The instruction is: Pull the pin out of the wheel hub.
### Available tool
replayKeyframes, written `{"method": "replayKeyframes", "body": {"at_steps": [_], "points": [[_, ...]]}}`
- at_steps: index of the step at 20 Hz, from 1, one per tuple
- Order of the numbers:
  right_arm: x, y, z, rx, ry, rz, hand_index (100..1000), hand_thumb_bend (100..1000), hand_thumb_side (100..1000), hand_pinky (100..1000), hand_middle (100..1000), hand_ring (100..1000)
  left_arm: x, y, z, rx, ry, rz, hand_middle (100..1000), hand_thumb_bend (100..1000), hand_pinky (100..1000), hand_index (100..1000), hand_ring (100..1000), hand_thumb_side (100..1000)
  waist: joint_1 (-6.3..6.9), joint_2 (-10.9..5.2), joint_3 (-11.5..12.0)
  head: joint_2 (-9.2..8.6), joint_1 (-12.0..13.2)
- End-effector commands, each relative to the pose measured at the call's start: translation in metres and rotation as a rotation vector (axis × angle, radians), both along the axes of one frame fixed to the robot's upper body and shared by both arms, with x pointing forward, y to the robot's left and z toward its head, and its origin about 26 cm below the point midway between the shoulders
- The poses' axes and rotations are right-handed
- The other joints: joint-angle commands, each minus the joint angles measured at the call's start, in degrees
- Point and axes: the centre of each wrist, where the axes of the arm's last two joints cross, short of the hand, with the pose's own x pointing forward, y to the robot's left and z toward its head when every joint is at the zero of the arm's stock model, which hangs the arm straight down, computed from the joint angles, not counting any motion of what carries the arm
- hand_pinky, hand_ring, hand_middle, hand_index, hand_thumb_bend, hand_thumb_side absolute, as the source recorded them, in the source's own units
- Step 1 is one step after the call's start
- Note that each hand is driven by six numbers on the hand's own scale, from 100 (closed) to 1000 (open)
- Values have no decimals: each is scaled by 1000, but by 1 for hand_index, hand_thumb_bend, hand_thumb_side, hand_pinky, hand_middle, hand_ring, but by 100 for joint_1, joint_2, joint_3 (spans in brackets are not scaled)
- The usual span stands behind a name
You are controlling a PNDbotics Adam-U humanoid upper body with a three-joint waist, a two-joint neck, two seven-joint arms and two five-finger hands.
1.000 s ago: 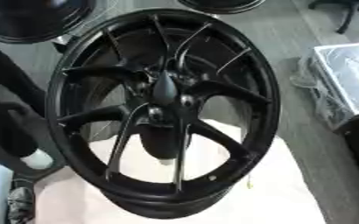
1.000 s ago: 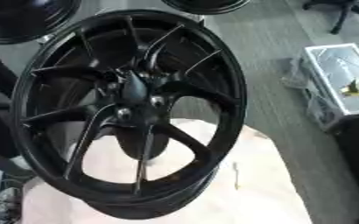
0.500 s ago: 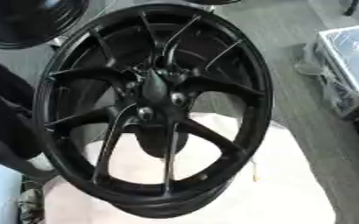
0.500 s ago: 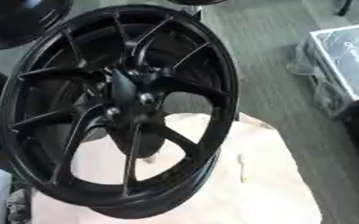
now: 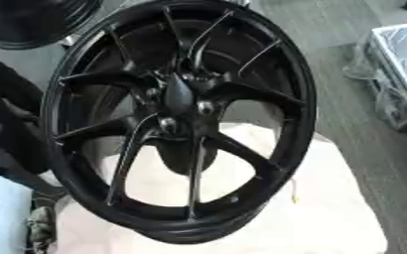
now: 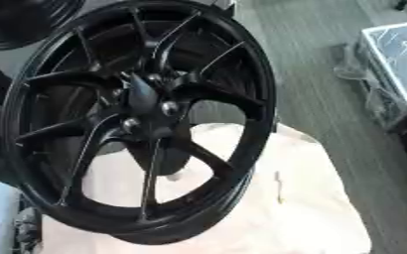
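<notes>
Neither hand is shown, so its state cannot be told; one black wheel hub (image 5: 179, 99) is leaned on white cloth (image 5: 328, 198), a second wheel (image 5: 25, 25) is cut by the upper left edge

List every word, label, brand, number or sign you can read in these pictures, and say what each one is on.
None can be read.
The black wheel: no lettering shows on its rim, spokes or hub.
The second black wheel at the upper left: no marking visible.
The plastic-wrapped case on the floor at the right: glare only, no legible label.
The white cloth under the wheel: plain.
</notes>
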Motion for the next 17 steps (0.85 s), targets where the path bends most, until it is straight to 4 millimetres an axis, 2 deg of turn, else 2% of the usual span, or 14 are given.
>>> {"method": "replayKeyframes", "body": {"at_steps": [1, 3, 5, 6, 7, 8, 9, 10, 12, 15, 17], "points": [[-6, 8, -13, -131, -13, 62, 1000, 396, 179, 1000, 1000, 967, -1, 2, 11, 35, -36, -17, 637, 375, 689, 788, 708, 1000, -64, -39, 40, 7, -101], [-10, 16, -25, -146, -10, 60, 1000, 372, 181, 1000, 1000, 959, 0, 1, 12, 38, -36, -22, 637, 377, 689, 787, 708, 1000, -91, -21, 80, 7, -147], [-12, 23, -36, -158, -5, 61, 1000, 301, 135, 1000, 1000, 950, 0, 1, 13, 39, -36, -28, 637, 379, 689, 787, 708, 1000, -110, 0, 106, 7, -198], [-11, 28, -42, -155, 3, 67, 1000, 100, 100, 1000, 967, 904, 0, 0, 13, 39, -36, -29, 637, 379, 688, 787, 708, 1000, -112, 11, 105, 7, -217], [-9, 34, -48, -139, 11, 73, 1000, 100, 100, 1000, 957, 894, 0, 0, 13, 40, -36, -30, 637, 379, 688, 787, 708, 1000, -115, 20, 105, 7, -232], [-6, 40, -54, -113, 18, 75, 978, 100, 148, 1000, 828, 778, 0, 0, 14, 42, -38, -31, 636, 374, 685, 787, 701, 1000, -118, 24, 99, 5, -259], [-2, 47, -60, -82, 21, 76, 957, 100, 197, 1000, 790, 748, 0, 0, 15, 46, -43, -32, 635, 371, 684, 786, 698, 1000, -123, 24, 95, -9, -291], [3, 54, -65, -49, 17, 75, 948, 100, 380, 1000, 759, 704, 1, 1, 18, 53, -54, -32, 638, 355, 683, 786, 696, 1000, -132, 13, 90, -42, -350], [12, 66, -73, 10, 6, 63, 970, 100, 458, 1000, 763, 700, 0, 4, 23, 76, -79, -25, 675, 317, 681, 788, 700, 954, -163, -15, 75, -102, -459], [9, 75, -83, 82, 28, -6, 994, 100, 483, 1000, 787, 681, -1, 14, 30, 123, -108, 14, 722, 273, 679, 798, 704, 893, -237, -73, 86, -201, -645], [3, 77, -87, 113, 59, -61, 995, 100, 461, 1000, 789, 646, -2, 22, 30, 152, -116, 53, 737, 246, 678, 809, 711, 865, -277, -128, 75, -285, -787]]}}
